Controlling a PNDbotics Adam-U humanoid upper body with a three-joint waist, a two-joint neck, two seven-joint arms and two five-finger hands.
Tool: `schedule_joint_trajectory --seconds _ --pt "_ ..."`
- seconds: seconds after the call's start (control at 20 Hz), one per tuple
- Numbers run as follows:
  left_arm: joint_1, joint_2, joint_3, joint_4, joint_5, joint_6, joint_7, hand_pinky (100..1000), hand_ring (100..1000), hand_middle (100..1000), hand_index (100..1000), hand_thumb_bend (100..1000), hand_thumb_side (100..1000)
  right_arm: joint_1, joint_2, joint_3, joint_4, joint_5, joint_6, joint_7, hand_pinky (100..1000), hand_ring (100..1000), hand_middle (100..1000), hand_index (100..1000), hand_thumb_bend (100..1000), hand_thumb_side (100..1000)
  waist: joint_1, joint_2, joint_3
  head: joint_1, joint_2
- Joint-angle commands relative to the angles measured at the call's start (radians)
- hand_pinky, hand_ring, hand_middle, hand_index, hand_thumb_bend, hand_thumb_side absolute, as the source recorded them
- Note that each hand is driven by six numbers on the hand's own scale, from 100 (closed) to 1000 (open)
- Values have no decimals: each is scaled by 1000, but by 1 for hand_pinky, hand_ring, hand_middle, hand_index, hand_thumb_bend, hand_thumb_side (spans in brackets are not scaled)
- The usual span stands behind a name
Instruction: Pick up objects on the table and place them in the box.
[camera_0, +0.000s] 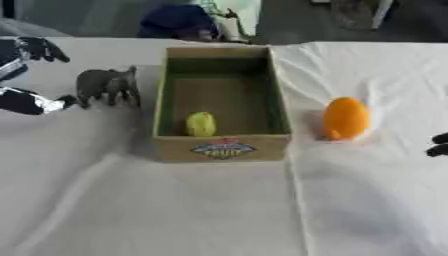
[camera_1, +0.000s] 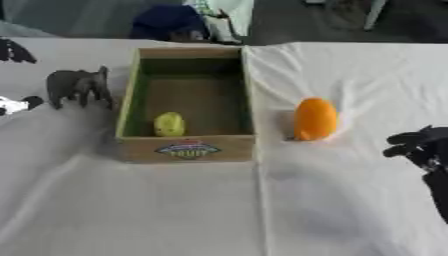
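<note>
At nine o'clock of the open cardboard box (camera_0: 220, 145), the black left hand (camera_0: 35, 75) spreads its fingers apart beside the grey toy elephant (camera_0: 107, 86), gripping nothing. A yellow-green fruit (camera_0: 200, 124) lies inside the box, the orange oval fruit (camera_1: 315, 119) stands at three o'clock on the white cloth (camera_0: 175, 210), and the right hand (camera_1: 420, 145) rests near it, fingers relaxed.

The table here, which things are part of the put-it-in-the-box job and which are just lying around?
Part of the job:
- box, open on top
- yellow object, already inside the box
- grey toy animal, on the table left of the box
- orange object, on the table right of the box

Just lying about:
- dark blue thing beyond the table's far edge
</note>
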Motion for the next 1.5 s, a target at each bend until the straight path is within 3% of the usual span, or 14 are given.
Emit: schedule_joint_trajectory --seconds 0.05,0.35,0.5,0.7,0.75,0.8,0.95,1.1,1.5 --pt "-28 5 -8 16 -13 -22 -16 757 763 771 816 449 449 -9 -14 -1 -8 2 0 2 617 686 525 642 100 415 1 -14 -2 3 -6" --pt "-51 -41 -27 58 -25 -30 -39 753 755 767 816 414 435 -9 -7 0 -7 5 0 4 617 686 525 642 100 419 -4 -9 -4 6 -4" --pt "-55 -58 -31 76 -32 -28 -38 735 718 723 802 368 418 -9 -4 -1 -7 7 0 4 617 686 525 642 100 419 -6 -6 -4 6 -3" --pt "-58 -73 -33 91 -32 -15 -10 668 578 547 701 184 353 -9 -2 -1 -6 8 0 6 617 686 525 642 100 419 -8 -5 -3 5 -2" --pt "-57 -75 -34 92 -29 -12 0 668 578 547 701 184 353 -9 -1 -1 -6 8 0 5 617 686 525 642 100 419 -9 -5 -2 5 -2" --pt "-58 -76 -33 89 -24 -7 15 629 495 450 622 100 309 -9 -1 -1 -6 8 -1 5 617 686 525 642 100 419 -9 -5 -2 5 -2" --pt "-56 -77 -31 69 11 9 68 570 366 285 485 100 274 -9 -1 -2 -5 9 -1 5 617 686 525 642 100 419 -10 -5 0 3 -3" --pt "-58 -71 -25 25 56 24 114 532 279 176 397 100 256 -9 -1 -2 -6 9 -1 4 617 686 525 642 100 419 -10 -5 2 0 -4" --pt "-65 -47 -6 -149 182 79 159 508 233 121 353 100 244 -9 -5 -3 -5 8 -3 3 617 686 525 642 100 417 -11 -10 8 -5 -4"
